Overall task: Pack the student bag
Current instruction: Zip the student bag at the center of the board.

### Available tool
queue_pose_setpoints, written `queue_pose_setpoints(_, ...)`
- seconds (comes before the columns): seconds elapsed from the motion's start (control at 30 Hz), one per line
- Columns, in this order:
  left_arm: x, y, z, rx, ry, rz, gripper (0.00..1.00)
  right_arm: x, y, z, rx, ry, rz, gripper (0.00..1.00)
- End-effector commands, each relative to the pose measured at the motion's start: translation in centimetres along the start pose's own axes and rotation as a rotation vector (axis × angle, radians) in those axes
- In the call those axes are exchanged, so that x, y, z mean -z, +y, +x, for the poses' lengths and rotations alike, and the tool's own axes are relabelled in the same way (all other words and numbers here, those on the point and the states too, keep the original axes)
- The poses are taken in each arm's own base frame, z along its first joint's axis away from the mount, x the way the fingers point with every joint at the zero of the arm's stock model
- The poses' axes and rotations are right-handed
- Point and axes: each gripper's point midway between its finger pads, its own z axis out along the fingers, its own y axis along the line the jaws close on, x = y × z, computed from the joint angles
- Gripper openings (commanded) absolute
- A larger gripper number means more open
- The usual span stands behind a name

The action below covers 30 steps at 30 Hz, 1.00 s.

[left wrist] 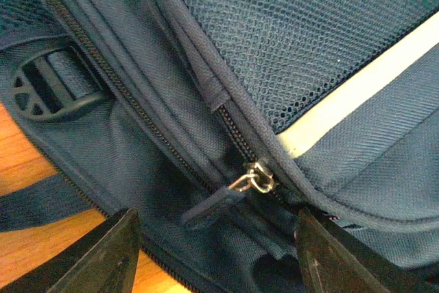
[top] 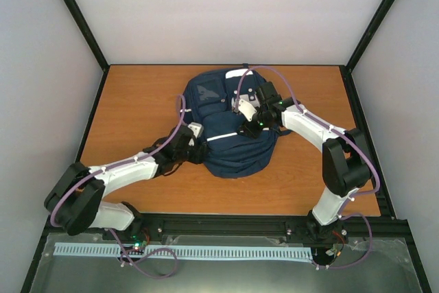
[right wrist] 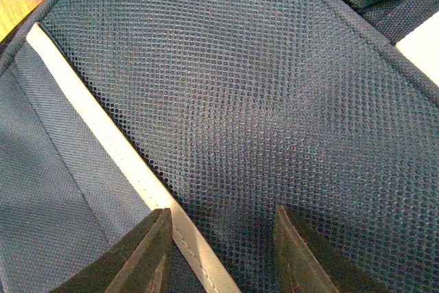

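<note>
Now we see the student bag (top: 230,149) lying in the middle of the table (top: 137,101). Our left gripper (left wrist: 216,232) stands wide apart astride a zipper pull (left wrist: 212,207) at the bag's edge without touching it. Our right gripper (right wrist: 221,224) sits half parted over the mesh panel (right wrist: 240,101), gripping nothing.

Soft even light, sharp close-ups

**Cropped and Covered**

The bottom edge of each wrist view cuts off the left gripper (left wrist: 216,221) and the right gripper (right wrist: 221,214), leaving only dark finger stubs. At middle left, the black plastic buckle (left wrist: 48,90) slips partly under the large navy blue fabric backpack (left wrist: 329,46).
</note>
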Motion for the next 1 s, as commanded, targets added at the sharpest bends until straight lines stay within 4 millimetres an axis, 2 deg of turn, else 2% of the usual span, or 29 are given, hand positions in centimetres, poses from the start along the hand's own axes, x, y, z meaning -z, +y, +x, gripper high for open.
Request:
queue_pose_setpoints(0.0,-1.1,-0.7,-1.0,-0.048,-0.036,0.047,0.64,-0.6,-0.3,0.6,-0.001,0.017,0.014,0.41)
queue_pose_setpoints(0.13,-1.4,-1.0,-0.8,-0.082,-0.045,0.070,0.63,-0.7,-0.2,0.8,0.000,0.016,0.009,0.41)
queue_pose_setpoints(0.23,-1.1,-1.4,-0.9,-0.106,-0.063,0.095,0.59,-0.7,-0.1,0.9,0.000,0.019,0.002,0.41)
queue_pose_setpoints(0.37,-0.8,-1.8,-0.6,-0.104,-0.063,0.125,0.49,-0.7,0.0,1.0,0.002,0.020,0.001,0.40)
queue_pose_setpoints(0.5,-0.6,-2.4,0.1,-0.110,-0.054,0.169,0.36,-0.7,0.0,1.0,0.005,0.019,0.001,0.40)
queue_pose_setpoints(0.97,-0.3,-0.9,0.5,-0.097,-0.063,0.095,0.11,-1.0,0.2,1.3,-0.004,0.028,-0.009,0.40)
